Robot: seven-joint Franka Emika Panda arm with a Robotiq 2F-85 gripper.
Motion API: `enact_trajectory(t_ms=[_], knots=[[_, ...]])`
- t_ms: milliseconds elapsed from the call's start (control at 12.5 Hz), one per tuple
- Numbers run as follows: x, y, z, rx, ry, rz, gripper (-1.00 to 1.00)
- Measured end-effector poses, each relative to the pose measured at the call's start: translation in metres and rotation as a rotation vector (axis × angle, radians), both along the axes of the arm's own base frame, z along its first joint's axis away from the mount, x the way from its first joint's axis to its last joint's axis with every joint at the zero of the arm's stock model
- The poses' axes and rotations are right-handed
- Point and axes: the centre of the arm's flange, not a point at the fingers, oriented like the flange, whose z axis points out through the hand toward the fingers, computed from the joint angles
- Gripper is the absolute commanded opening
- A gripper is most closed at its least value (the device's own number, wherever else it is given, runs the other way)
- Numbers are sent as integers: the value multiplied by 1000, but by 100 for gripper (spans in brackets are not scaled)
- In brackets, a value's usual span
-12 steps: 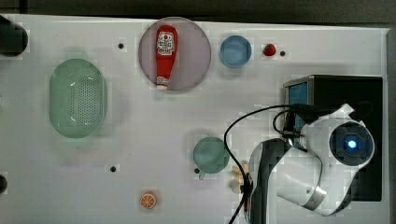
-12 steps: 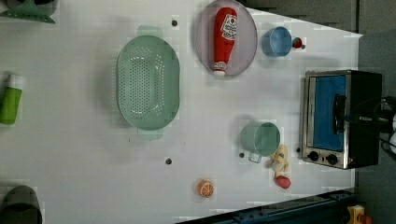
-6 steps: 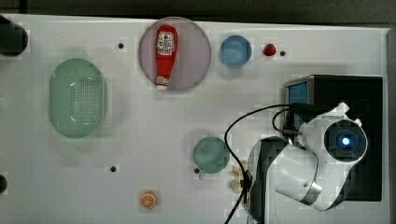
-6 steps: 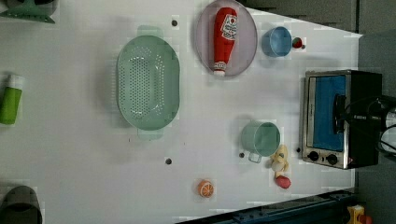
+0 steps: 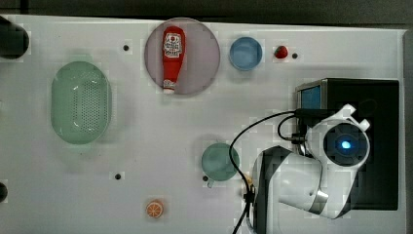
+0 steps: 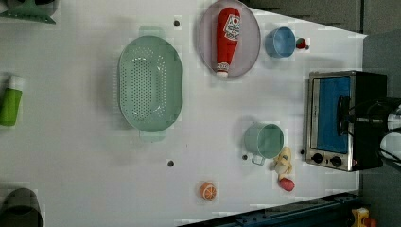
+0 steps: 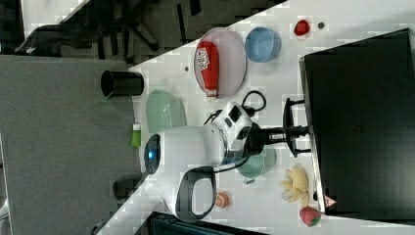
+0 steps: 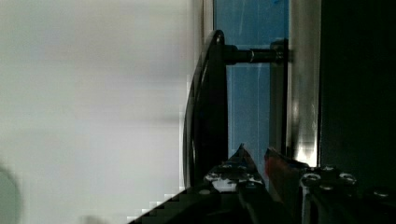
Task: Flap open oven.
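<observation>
**Gripper at the oven's door handle, door shut**

In the wrist view the gripper (image 8: 254,163) sat closest, its fingers narrowly parted beside the dark bar handle (image 8: 212,107) of the oven (image 8: 252,93); whether they actually clasped the bar could not be told. The handle stood off the blue glass on a short post, and the door lay flush in its silver frame.

In the right view the gripper (image 7: 293,129) reached down from the white arm (image 7: 195,152) to the handle (image 7: 288,126) on the oven (image 7: 362,122) front. In the top view the arm (image 5: 311,180) covered much of the oven (image 5: 380,97), which sat at 3 o'clock on the table.

In the left view the oven (image 6: 340,118) stood at 3 o'clock with two black knobs at its lower end. A teal mug (image 6: 265,139) stood nearest its front, at about 4 o'clock from centre, with a yellow plush toy (image 6: 283,163) and a red strawberry (image 6: 286,184) just beside it. An orange slice (image 6: 208,190) lay at 6 o'clock. A blue bowl (image 6: 279,41) and a second small strawberry (image 6: 300,43) sat at 1 o'clock, well apart from the oven. A ketchup bottle (image 6: 227,38) lay on a grey plate (image 6: 250,52) at 12 o'clock, and a green colander (image 6: 150,84) lay left of centre. A green bottle (image 6: 10,100) lay at 9 o'clock.

The white table (image 6: 85,179) carried small dark holes. In the right view, grey floor (image 7: 58,147) lay beyond the table's edge, and a black cup (image 7: 121,83) lay at the far corner.
</observation>
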Motion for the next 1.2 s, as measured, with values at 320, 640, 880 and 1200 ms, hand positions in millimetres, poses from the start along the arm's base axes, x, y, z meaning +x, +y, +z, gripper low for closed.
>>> enact_trajectory(t_ms=[320,640,880,1200], knots=[[12,37,-9,-113,46,30,-65],[25,96,-27,-264,80,53,-65],[27,142,-56,-376,118,74,-65],[21,200,-122,-443,144,82,-65]])
